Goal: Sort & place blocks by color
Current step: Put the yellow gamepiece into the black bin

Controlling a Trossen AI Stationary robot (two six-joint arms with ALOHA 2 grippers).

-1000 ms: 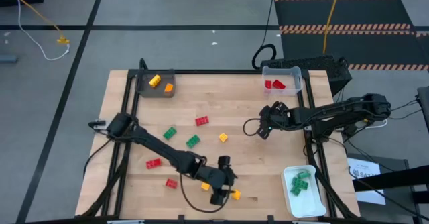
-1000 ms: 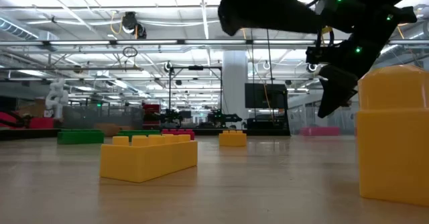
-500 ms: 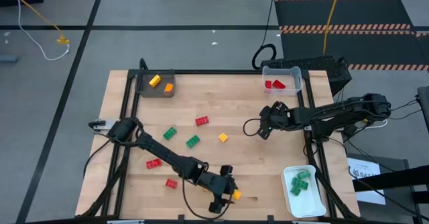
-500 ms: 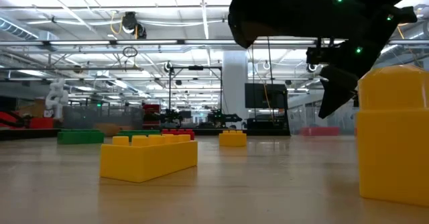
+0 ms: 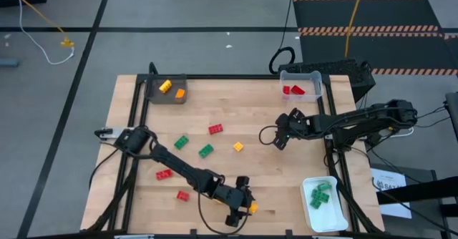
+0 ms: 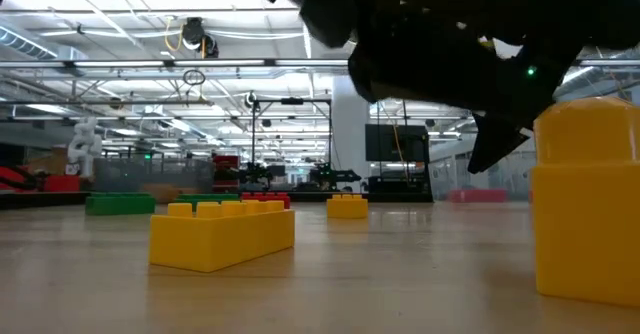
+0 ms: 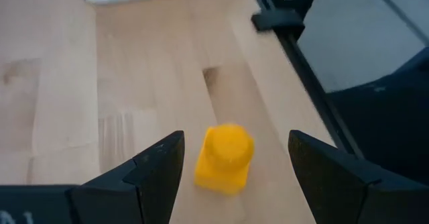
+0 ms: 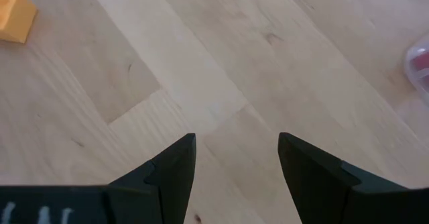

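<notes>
A small yellow block (image 7: 224, 158) stands on the wood near the table's front edge (image 5: 252, 207), studs up. My left gripper (image 7: 236, 143) is open just above the table, one finger on each side of this block and apart from it; in the high view it (image 5: 242, 209) is just left of the block. My right gripper (image 5: 280, 139) hangs open over bare wood right of centre, holding nothing (image 8: 236, 143). Loose red (image 5: 215, 129), green (image 5: 206, 151) and yellow (image 5: 237, 147) blocks lie mid-table. A long yellow block (image 6: 222, 232) shows in the low view.
A dark grey tray (image 5: 153, 94) at the far left holds yellow and orange blocks. A clear tray (image 5: 300, 74) at the far right holds red ones. A white tray (image 5: 336, 217) at the near right holds green ones. More red blocks (image 5: 164, 174) lie beside the left arm.
My left gripper has sunk toward the table and edged toward the near edge, coming down around the small yellow block with its fingers still open. The blocks have kept their places.
</notes>
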